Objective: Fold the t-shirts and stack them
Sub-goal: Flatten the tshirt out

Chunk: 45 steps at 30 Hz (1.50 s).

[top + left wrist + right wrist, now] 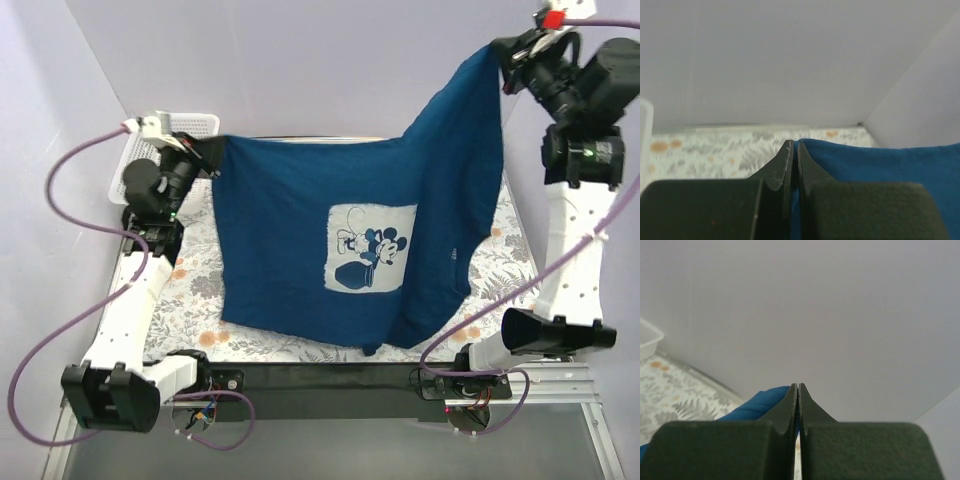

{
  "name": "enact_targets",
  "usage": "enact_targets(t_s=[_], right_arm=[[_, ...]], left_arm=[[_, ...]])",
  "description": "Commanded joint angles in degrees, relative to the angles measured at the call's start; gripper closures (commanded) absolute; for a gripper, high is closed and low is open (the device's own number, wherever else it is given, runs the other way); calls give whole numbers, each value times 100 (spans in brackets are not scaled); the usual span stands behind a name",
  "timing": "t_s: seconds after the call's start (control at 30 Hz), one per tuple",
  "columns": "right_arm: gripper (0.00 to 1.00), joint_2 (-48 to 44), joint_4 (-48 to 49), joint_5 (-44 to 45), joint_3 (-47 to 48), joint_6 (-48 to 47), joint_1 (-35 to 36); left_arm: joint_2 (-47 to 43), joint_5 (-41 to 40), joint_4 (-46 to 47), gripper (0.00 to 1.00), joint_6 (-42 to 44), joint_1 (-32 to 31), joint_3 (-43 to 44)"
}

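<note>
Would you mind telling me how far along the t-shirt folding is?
Done: no fold or stack shows. In hand: left gripper and right gripper each pinch the navy t-shirt, hanging it spread over the floral table cover, right side higher. Left: lay flat, fold, stack.

A white mesh basket (196, 124) sits at the far left corner of the tabletop (190, 290), close against the back wall (330, 60). The tabletop shows a pale print of grey leaves and small orange flowers. The back wall and the side walls (40, 100) are plain pale lilac, and the left wrist view shows two of them meeting in a corner. A black bar (330, 378) runs along the near edge of the tabletop. Nearer still lies a grey metal sheet (330, 455), with silver rails (560, 372) at its edges.
</note>
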Motion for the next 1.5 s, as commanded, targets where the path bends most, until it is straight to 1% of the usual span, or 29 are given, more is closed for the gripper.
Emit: enact_targets(t_s=[0.0,0.03,0.1,0.13,0.2,0.23,0.27,0.3,0.4,0.47,0.53,0.6,0.7,0.73,0.8,0.83,0.87,0.93,0.97,1.03,1.07,1.17,1.3,1.4,1.47], right_arm=[[99,43,463,-192,-580,324,141],[99,61,543,-87,-1131,281,229],[99,192,815,220,-1617,96,518],[99,263,946,378,-1994,52,607],[99,516,1464,651,-2348,60,704],[99,631,1640,739,-2480,60,722],[99,754,1772,819,-2672,60,731],[99,1016,2122,941,-2701,43,740],[99,1535,2204,1012,-2509,34,757],[99,1651,2196,995,-2420,-18,748],[99,1547,2178,908,-2384,-88,748],[99,1241,2100,846,-2332,-168,740],[99,793,1539,750,-2025,-265,740],[99,686,1180,723,-1702,-273,722],[99,345,879,635,-1367,-247,722],[99,221,721,600,-1026,-212,722],[99,-24,484,574,-831,-177,731],[99,-272,307,599,-505,-116,722],[99,-395,167,608,-164,-89,722],[99,-720,69,661,128,-19,731],[99,-886,-1,661,416,-1,722],[99,-1247,-46,635,857,95,705],[99,-1573,24,652,1340,227,573],[99,-1723,77,661,1587,236,494],[99,-1758,95,679,1588,219,458]], left_arm=[[483,-133,515,100,150,32,-682],[652,-116,585,100,133,32,-805],[1038,-220,823,100,177,32,-999],[1414,-317,884,100,194,32,-1017],[1838,-684,1034,100,273,32,-974],[2223,-800,1104,100,352,32,-947],[2392,-923,1279,100,370,32,-904],[2568,-968,1324,100,370,32,-790],[3157,-1065,1342,100,432,32,-517],[3272,-1021,1359,100,467,32,-315],[3220,-942,1333,100,485,32,-201],[2880,-872,1307,100,493,32,-200],[2290,-775,1167,100,450,32,-288],[1792,-749,1123,100,441,32,-314],[1263,-740,912,100,397,32,-349],[773,-740,842,100,379,32,-358],[472,-774,693,100,362,32,-350],[5,-836,569,100,292,32,-323],[-441,-836,464,100,265,32,-306],[-830,-854,367,100,108,32,-209],[-1145,-845,306,100,63,32,-174],[-1647,-827,235,100,-139,32,-7],[-2000,-810,208,100,-262,32,326],[-2123,-897,121,100,-245,32,634],[-2150,-1020,68,100,-227,32,784]])
